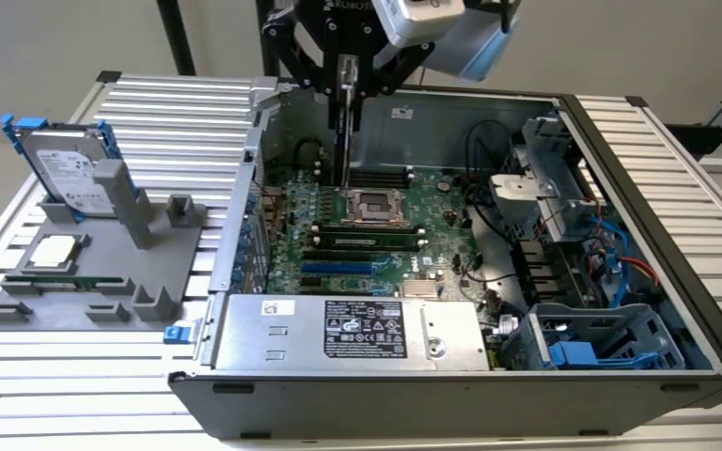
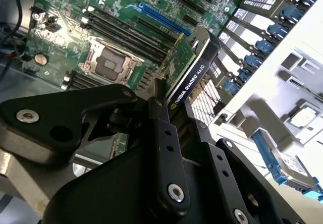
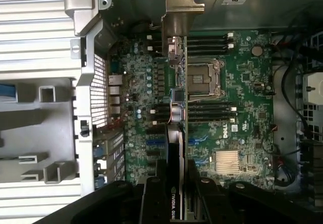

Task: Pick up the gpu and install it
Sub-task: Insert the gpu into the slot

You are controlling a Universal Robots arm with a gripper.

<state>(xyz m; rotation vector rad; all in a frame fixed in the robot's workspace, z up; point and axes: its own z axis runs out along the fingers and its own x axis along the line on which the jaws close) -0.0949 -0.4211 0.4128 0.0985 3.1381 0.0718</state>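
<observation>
gpu is pinched in the gripper and held upright and edge-on, silver bracket end at the top of the first wrist view; the black cooler face is seen in the second wrist view. It is hung inside the open computer case, over the motherboard, just at 10 o'clock of the CPU socket. Contact with the board cannot be told. Also housed in the case: a silver power supply at 6 o'clock and a blue-tabbed drive cage at 4 o'clock. At 9 o'clock in the exterior view a grey fixture tray is set on the slatted worktop. Held in it: a hard drive with blue rails stood upright, a processor chip laid flat, and a memory stick slotted at the chip's 6 o'clock.
</observation>
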